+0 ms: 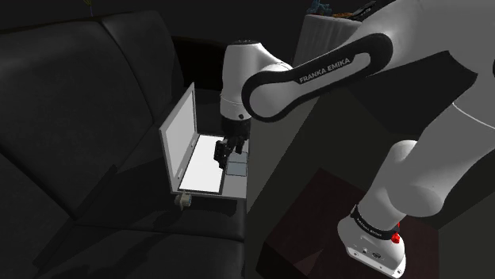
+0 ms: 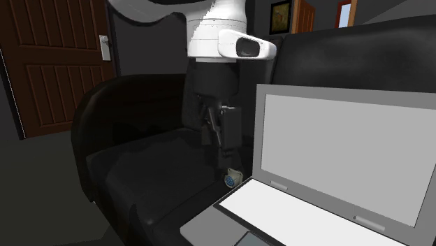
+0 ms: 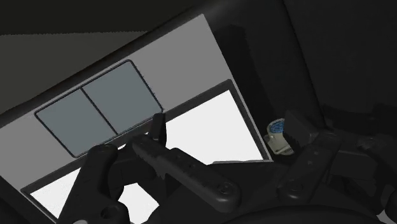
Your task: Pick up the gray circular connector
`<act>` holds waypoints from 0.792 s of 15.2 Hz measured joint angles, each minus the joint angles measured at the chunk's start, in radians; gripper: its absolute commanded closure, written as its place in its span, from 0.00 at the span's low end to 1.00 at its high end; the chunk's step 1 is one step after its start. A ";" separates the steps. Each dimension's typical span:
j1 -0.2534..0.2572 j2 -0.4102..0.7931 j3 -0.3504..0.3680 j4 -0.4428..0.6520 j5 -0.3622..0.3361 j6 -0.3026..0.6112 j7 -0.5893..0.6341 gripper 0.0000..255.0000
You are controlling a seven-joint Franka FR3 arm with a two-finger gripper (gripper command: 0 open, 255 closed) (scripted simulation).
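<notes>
The gray circular connector [image 1: 184, 201] is a small round part with a bluish face, lying on the black sofa seat by the corner of an open laptop [image 1: 179, 136]. It also lies by that laptop corner in the second exterior view as connector [image 2: 231, 179] and in the wrist view as connector [image 3: 277, 130]. My black gripper [image 1: 225, 155] hangs over the laptop's base near the touchpad [image 3: 95, 108], close to the connector. In the second exterior view the gripper [image 2: 216, 140] points down above the seat. The gripper [image 3: 130, 143] stands open with nothing in it.
The laptop base [image 2: 293, 210] and its upright screen [image 2: 342, 150] take up the seat beside the connector. The sofa's backrest [image 1: 71, 95] and armrest [image 2: 105, 119] enclose the seat. A brown door [image 2: 56, 63] stands behind. My stand [image 1: 333, 230] is beside the sofa.
</notes>
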 measured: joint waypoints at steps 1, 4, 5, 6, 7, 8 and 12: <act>0.005 0.034 0.013 0.017 -0.017 0.020 0.020 0.00; 0.017 0.149 0.041 0.083 -0.085 0.073 0.079 0.00; 0.029 0.184 0.053 0.110 -0.109 0.081 0.110 0.00; 0.037 0.228 0.058 0.136 -0.138 0.100 0.133 0.00; 0.049 0.265 0.064 0.161 -0.165 0.110 0.159 0.00; 0.060 0.307 0.065 0.191 -0.195 0.121 0.183 0.00; 0.117 0.465 0.056 0.333 -0.304 0.129 0.261 0.00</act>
